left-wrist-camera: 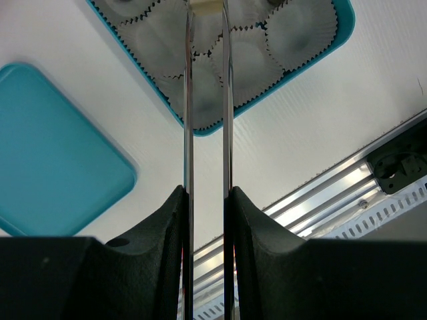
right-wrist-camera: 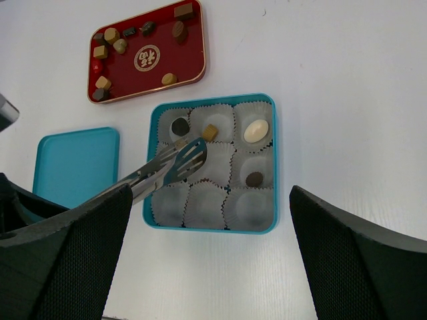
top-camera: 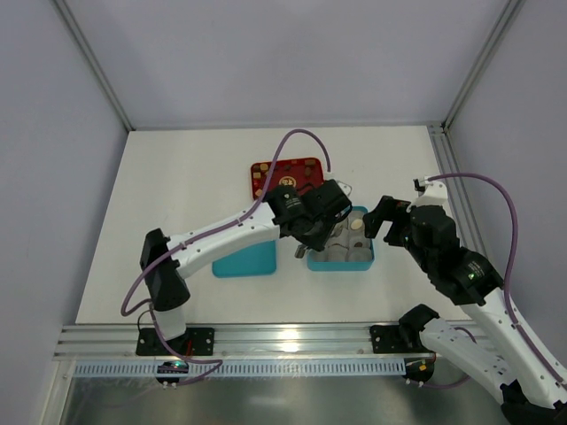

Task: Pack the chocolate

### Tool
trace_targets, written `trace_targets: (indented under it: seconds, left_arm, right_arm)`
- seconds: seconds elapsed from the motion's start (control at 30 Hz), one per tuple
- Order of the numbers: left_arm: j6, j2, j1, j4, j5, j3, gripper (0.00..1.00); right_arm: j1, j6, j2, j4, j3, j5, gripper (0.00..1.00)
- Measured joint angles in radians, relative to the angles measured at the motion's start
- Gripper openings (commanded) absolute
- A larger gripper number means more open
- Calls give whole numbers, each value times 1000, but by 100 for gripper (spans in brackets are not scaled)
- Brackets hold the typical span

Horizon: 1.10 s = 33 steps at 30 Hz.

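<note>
Aluminium rail (top-camera: 266,336) along bottom edge, white tabletop (right-wrist-camera: 333,80). Right gripper (right-wrist-camera: 210,227) wide apart, empty. Left gripper (left-wrist-camera: 207,193) clamped on metal tongs (right-wrist-camera: 175,163), tips over teal box (right-wrist-camera: 274,167); lid (right-wrist-camera: 77,163) at left. Chocolate (right-wrist-camera: 110,35): four pieces in the box's paper cups (right-wrist-camera: 207,210), rest on red tray (right-wrist-camera: 187,60), upper left. Gold tray emblem (right-wrist-camera: 147,58) unreadable. Pale grey walls (top-camera: 266,53).

A round gold emblem (right-wrist-camera: 147,58) sits at the middle of the red tray (right-wrist-camera: 127,77), and it is the only sign in view. The character-like mark inside the emblem is too small to read with certainty.
</note>
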<state>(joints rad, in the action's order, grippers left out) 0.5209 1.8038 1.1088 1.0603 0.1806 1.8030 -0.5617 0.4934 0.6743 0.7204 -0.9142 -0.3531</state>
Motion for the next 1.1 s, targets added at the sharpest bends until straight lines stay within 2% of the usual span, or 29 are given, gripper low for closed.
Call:
trace_targets:
  seconds: [0.47, 0.53, 0.6, 0.63, 0.8, 0.83, 1.1]
  left_arm:
    - [3, 56, 26, -14, -3, -1, 27]
    - [3, 62, 26, -15, -3, -1, 32]
    - [4, 70, 26, -16, -2, -1, 33]
    - [4, 73, 26, -16, -2, -1, 37]
    - [4, 84, 26, -17, -2, -1, 42]
    - [4, 85, 26, -16, -2, -1, 46]
    - [5, 89, 28, -14, -1, 4, 45]
  right_arm:
    - [0, 2, 0, 0, 0, 0, 100]
    - [0, 2, 0, 0, 0, 0, 100]
    - [0, 2, 0, 0, 0, 0, 100]
    - [0, 2, 0, 0, 0, 0, 100]
    - [0, 2, 0, 0, 0, 0, 100]
    - [0, 2, 0, 0, 0, 0, 100]
    - [0, 2, -7, 0, 4, 0, 100]
